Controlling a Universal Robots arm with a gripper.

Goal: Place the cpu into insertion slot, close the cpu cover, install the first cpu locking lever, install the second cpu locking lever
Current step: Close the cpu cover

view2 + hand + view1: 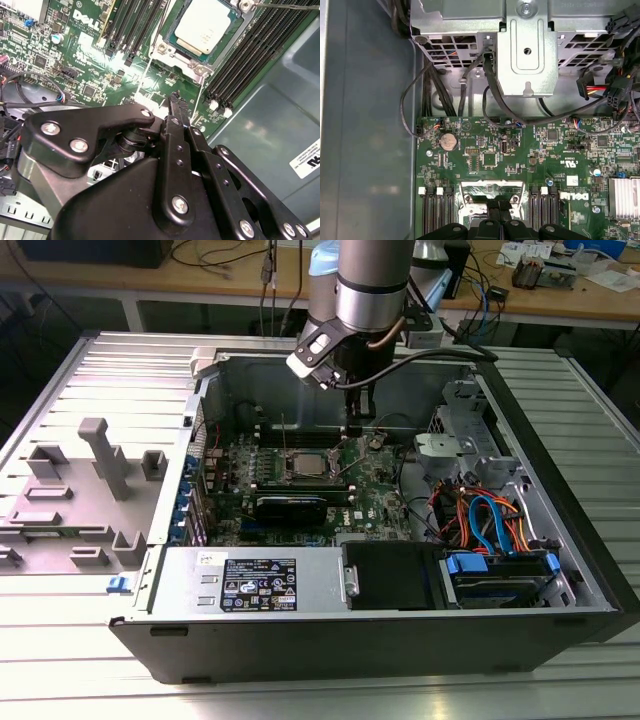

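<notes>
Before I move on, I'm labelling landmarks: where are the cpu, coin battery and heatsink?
cpu [202, 25]: second wrist view, middle of its metal top.
coin battery [448, 141]: first wrist view, centre of its face.
heatsink [624, 197]: first wrist view, on its fins.

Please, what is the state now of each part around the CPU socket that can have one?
cpu: seated in the insertion slot, metal top up.
cpu cover: seems lowered around the cpu.
locking levers: unlatched, raised off the board.
gripper: fingers look shut, tip beside the slot.
computer case: side open.
</notes>
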